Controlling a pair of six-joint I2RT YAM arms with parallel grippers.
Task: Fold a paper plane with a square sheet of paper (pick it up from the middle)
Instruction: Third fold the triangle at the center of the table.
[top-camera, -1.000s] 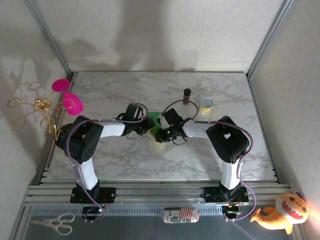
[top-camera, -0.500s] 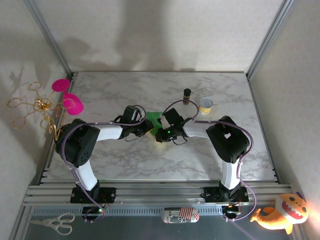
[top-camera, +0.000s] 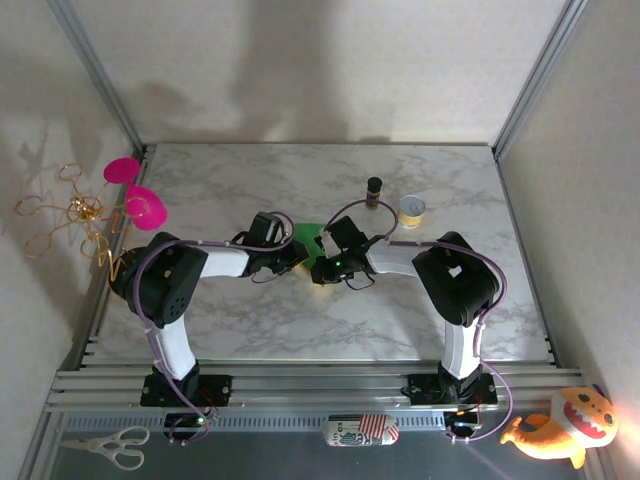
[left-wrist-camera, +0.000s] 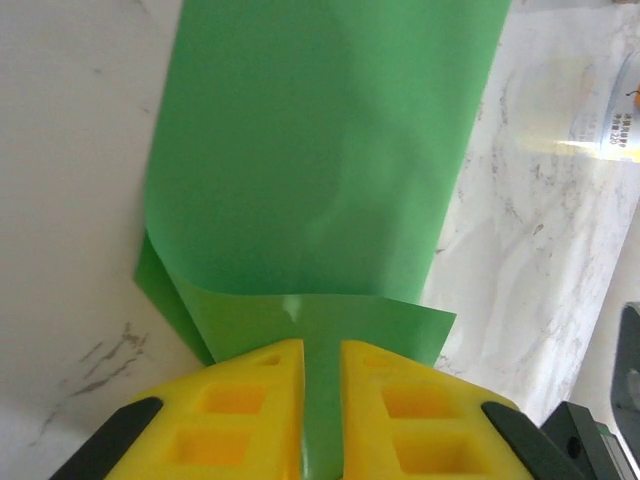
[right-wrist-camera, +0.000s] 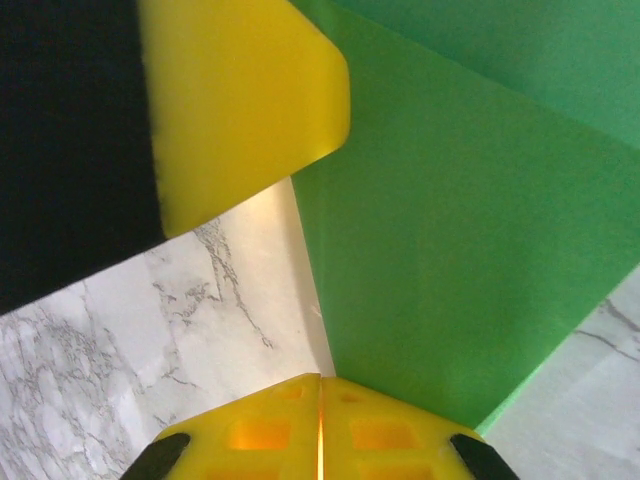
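The sheet of paper (left-wrist-camera: 320, 150) lay partly folded at the middle of the counter (top-camera: 230, 190), with an upper flap curling loosely over a lower layer. The left pincer (left-wrist-camera: 321, 352) was slightly open, its yellow pads apart over the sheet with nothing nipped between them. The right pincer (right-wrist-camera: 320, 388) had its pads pressed together at the sheet's near edge; whether any paper sat between them could not be told.

The paper looked thin, so any pull of the arms apart would likely tear it once both pincers gripped it. The uncreased flap could slide and set the fold askew. In the right wrist view the two pincers stood close together, so a small sideways move might knock them and drag the sheet.
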